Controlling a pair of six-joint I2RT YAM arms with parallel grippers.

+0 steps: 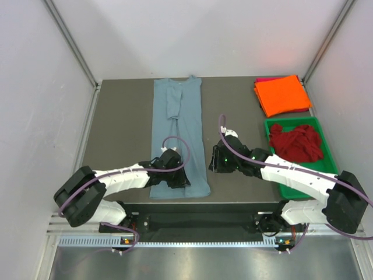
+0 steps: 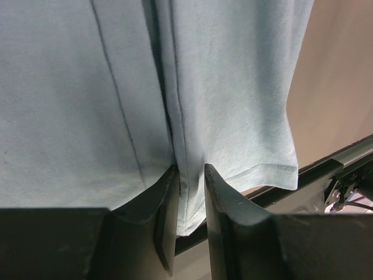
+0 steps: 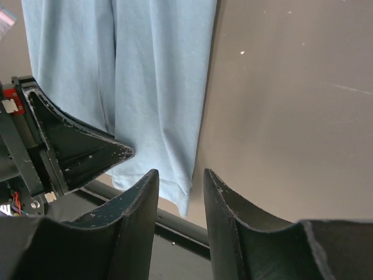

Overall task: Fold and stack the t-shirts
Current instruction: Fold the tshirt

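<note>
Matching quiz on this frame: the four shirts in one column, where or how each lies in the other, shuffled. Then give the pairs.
Things:
1. blue-grey t-shirt
2. orange t-shirt
3. dark red t-shirt
4. pink t-shirt

Places or states:
A. crumpled in the green tray
B. folded, on top of the pile at the far right
C. laid out as a long narrow strip in the middle of the table
D. under another shirt, only its edges showing

Pairs: 1-C, 2-B, 3-A, 4-D
</note>
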